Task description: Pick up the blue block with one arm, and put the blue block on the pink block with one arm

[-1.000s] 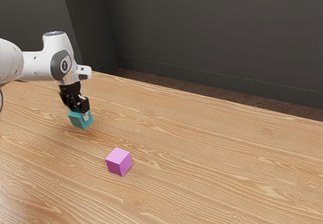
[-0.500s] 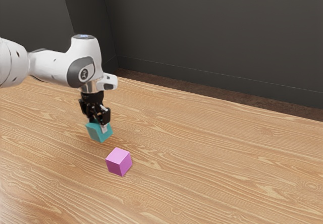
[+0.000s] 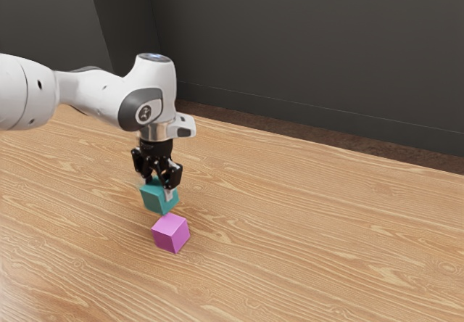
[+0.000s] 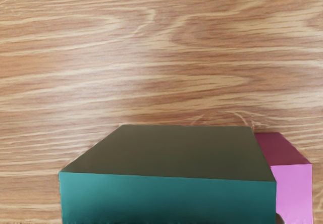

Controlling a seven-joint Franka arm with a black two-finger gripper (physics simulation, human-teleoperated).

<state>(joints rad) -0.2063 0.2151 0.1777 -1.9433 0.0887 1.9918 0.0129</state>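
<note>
The blue block (image 3: 159, 199) is hanging in the air, just above the pink block (image 3: 171, 233) and slightly toward the exterior view's left. My gripper (image 3: 162, 186) is clamping it from two sides. I am judging it not yet centred, so I am planning a small sideways correction, then a slow, straight lowering before opening.

pincer (image 3: 161, 184) clamping blue block (image 3: 159, 199), above pink block (image 3: 171, 233)

Held block (image 3: 159, 198) in gripper (image 3: 164, 184), just above resting block (image 3: 171, 233) on table (image 3: 326, 228), offset toward exterior view's left.
</note>
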